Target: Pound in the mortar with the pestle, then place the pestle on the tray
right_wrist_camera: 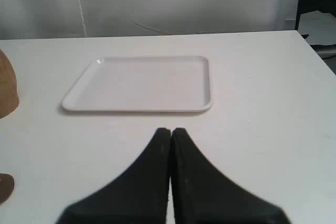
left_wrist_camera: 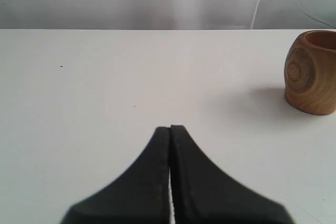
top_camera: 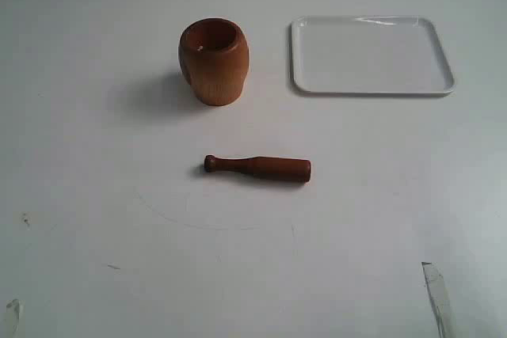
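The pestle (top_camera: 257,168), reddish-brown with 1 thick end and a thin knobbed handle, lay flat on the white table (top_camera: 95,195), apart from the upright orange-brown mortar (top_camera: 214,61). The white tray (top_camera: 371,57) sat beside the mortar. The left gripper (left_wrist_camera: 170,128) and the right gripper (right_wrist_camera: 170,130) hung well above the table, fingers pressed together on nothing.

Plain white table (top_camera: 95,195). On it, far and left of centre, upright mortar (top_camera: 214,61); to its right, near but apart, flat tray (top_camera: 371,57); nearer, lying sideways, pestle (top_camera: 257,168), knob leftward.
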You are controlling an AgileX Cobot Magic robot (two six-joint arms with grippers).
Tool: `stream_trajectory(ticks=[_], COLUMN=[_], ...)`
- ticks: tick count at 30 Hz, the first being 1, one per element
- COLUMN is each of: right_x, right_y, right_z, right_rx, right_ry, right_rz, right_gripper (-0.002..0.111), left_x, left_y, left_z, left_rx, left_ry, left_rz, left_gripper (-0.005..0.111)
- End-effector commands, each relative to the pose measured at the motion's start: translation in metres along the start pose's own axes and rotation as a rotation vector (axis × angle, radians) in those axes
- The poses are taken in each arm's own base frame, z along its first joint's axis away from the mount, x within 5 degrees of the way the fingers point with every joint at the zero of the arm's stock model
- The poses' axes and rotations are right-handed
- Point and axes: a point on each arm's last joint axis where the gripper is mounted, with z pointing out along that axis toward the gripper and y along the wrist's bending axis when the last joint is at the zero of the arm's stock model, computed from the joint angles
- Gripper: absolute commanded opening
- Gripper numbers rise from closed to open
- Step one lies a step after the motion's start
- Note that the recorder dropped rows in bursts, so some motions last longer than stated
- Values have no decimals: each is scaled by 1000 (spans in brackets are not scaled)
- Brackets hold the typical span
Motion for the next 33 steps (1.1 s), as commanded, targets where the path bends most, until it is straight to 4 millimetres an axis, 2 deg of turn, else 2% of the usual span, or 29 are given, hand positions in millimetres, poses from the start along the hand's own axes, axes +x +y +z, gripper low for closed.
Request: stream_trajectory(ticks=[1, 14, 16, 20, 22, 26, 30, 33], right_x=[1, 1, -3, -21, -32, -49, -68, -71], right_y=[0, 0, -1, 2, 10, 24, 39, 47], right_z=[0, 0, 0, -3, -7, -19, -46, -61], right_rx=[-1, -1, 9, 24, -27, -144, -355, -521], right_ry=[-3, -3, -44, -241, -385, -649, -991, -1128], right_rz=[4, 4, -65, -368, -435, -450, -310, -260], right_gripper=[0, 0, 0, 0, 0, 0, 0, 0], left_x=[0, 0, 0, 0, 0, 0, 0, 0], left_y=[-1, -1, -1, -1, -1, -1, -1, -1], left_z=[0, 0, 0, 0, 0, 0, 0, 0], left_rx=[8, 8, 8, 8, 8, 8, 8, 8], left_ry=[-7, -7, -7, -7, -7, -7, -7, -7], left_rz=[-12, -12, -12, -12, -12, -12, -12, -12], left_gripper=[0, 0, 0, 0, 0, 0, 0, 0])
